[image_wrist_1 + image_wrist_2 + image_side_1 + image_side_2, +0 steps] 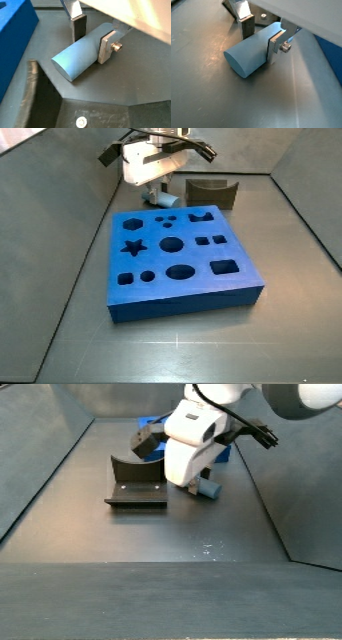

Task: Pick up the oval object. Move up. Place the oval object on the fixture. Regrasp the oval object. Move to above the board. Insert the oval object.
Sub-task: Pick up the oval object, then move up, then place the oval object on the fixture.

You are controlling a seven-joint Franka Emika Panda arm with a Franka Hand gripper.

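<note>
The oval object [77,59] is a pale blue peg lying on its side, low at the grey floor, also seen in another wrist view [244,55]. My gripper [92,37] has one dark pad on one flank and a silver finger plate [107,47] on the other, shut on it. In a side view the gripper [162,196] is at the far edge of the blue board [181,253], left of the dark fixture [210,192]. In another side view the peg [207,487] sits under the gripper, right of the fixture [134,484].
The board's blue wall [13,35] stands close beside the peg. A dark plate with a bolt [81,121] lies just past the peg's free end. Grey walls enclose the floor [267,343].
</note>
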